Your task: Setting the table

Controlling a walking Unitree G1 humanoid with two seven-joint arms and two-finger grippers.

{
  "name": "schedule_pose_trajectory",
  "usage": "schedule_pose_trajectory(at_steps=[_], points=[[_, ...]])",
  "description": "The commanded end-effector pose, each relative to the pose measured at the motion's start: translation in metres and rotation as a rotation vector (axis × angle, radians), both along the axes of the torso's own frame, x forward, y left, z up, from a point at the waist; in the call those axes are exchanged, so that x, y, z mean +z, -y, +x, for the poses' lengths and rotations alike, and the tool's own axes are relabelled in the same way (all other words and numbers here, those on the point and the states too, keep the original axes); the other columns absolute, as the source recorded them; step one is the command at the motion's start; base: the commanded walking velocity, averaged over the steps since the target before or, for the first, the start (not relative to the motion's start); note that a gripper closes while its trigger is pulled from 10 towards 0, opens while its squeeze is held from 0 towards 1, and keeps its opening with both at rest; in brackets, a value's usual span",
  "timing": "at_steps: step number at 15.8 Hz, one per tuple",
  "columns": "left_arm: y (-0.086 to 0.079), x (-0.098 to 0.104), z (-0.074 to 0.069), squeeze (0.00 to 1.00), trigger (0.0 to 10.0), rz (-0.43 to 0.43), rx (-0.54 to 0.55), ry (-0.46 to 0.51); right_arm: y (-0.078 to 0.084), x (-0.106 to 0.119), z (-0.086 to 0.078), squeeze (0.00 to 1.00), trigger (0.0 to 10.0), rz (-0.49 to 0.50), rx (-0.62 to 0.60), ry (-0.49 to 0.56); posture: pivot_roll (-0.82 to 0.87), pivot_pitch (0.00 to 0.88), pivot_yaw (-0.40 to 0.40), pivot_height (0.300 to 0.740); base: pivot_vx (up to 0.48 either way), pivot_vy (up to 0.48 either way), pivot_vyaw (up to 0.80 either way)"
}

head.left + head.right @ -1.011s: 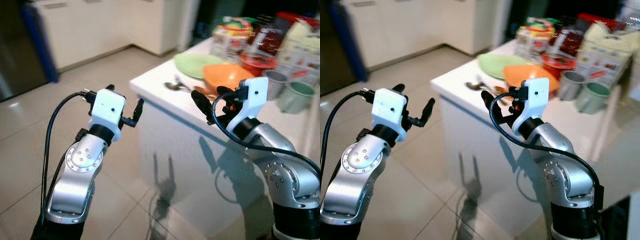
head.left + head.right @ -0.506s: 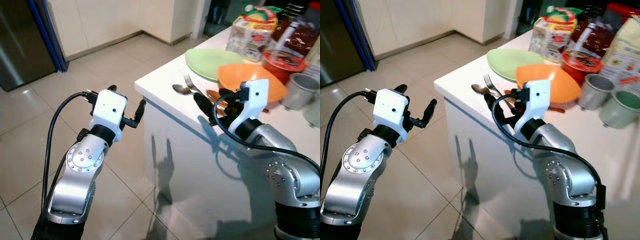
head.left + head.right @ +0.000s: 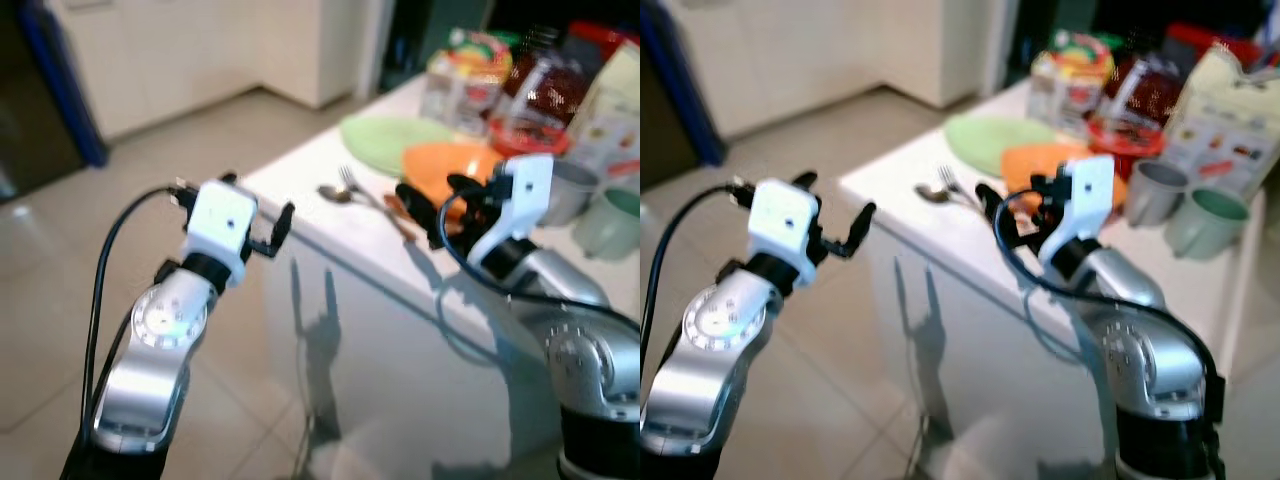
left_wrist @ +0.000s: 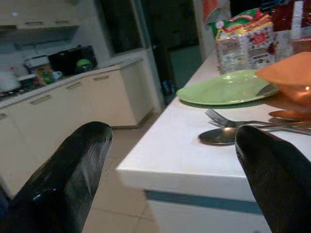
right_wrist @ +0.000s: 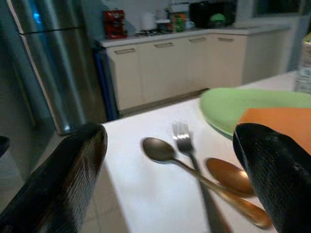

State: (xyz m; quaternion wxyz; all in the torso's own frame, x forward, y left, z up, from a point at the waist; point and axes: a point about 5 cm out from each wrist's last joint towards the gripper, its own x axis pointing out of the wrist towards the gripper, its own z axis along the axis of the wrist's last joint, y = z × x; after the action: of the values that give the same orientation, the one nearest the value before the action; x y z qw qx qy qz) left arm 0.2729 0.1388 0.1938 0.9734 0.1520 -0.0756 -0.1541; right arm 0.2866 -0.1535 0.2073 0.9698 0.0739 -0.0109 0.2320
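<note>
Approach step: your right claw [image 5: 165, 174], fingers apart and empty, hovers over the bench [image 3: 330, 225] corner; fork [image 5: 187, 145] and spoon [image 5: 160, 150] lie just ahead. Next, lower onto one. Left claw [image 3: 262, 222], apart, waits beside the bench.

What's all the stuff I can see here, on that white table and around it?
Table: one, white, front right.
Plate: one, light green, near the table's corner.
Bowl: one, orange, beside the plate.
Fork: one, silver, by the table's edge.
Spoons: two, one silver, one copper, flanking the fork.
Mugs: one grey, one pale green, right of the bowl.
Food packets: several, mixed colours, at the back.
Left hand: open, short of the table.
Right hand: open, over the cutlery.
</note>
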Motion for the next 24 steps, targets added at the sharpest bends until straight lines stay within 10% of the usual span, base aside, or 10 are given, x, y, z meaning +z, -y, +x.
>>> schedule_pose_trajectory(at_steps=[1, 7, 8, 9, 16, 18, 24], points=[[0.002, 0.0, -0.001, 0.0, 10.0, 0.002, -0.016, -0.008, 0.001, 0.004, -0.001, 0.0, 10.0, 0.005, 0.01, 0.009, 0.03, 0.0, -0.043, 0.74, 0.0, 0.0, 0.0], [0.005, -0.006, -0.007, 0.0, 10.0, 0.04, -0.092, -0.055, -0.006, 0.014, 0.005, 0.0, 10.0, -0.035, 0.138, 0.043, 0.02, 0.0, -0.055, 0.74, 0.0, 0.0, 0.0], [0.006, -0.008, -0.011, 0.0, 10.0, 0.051, -0.137, -0.075, -0.012, 0.015, 0.012, 0.97, 10.0, -0.087, 0.238, 0.034, 0.02, 0.0, -0.055, 0.74, 0.0, 0.0, 0.0], [0.008, -0.009, -0.013, 0.0, 10.0, 0.058, -0.16, -0.084, -0.014, 0.013, 0.016, 1.0, 10.0, -0.128, 0.275, 0.027, 0.02, 0.0, -0.062, 0.74, 0.0, 0.0, 0.0], [0.015, -0.016, -0.03, 0.0, 10.0, 0.097, -0.273, -0.135, -0.014, 0.008, 0.071, 1.0, 10.0, -0.368, 0.407, 0.022, 0.01, 0.0, -0.092, 0.74, 0.0, 0.0, 0.0], [0.014, -0.013, -0.027, 0.0, 10.0, 0.107, -0.281, -0.132, -0.02, 0.0, 0.086, 0.0, 10.0, -0.395, 0.439, -0.017, 0.02, 0.0, -0.092, 0.74, 0.0, 0.0, 0.0], [0.015, -0.007, -0.028, 0.0, 10.0, 0.103, -0.299, -0.122, -0.021, -0.02, 0.101, 0.0, 10.0, -0.408, 0.433, -0.111, 0.02, 0.0, -0.09, 0.74, 0.0, 0.0, 0.0]])
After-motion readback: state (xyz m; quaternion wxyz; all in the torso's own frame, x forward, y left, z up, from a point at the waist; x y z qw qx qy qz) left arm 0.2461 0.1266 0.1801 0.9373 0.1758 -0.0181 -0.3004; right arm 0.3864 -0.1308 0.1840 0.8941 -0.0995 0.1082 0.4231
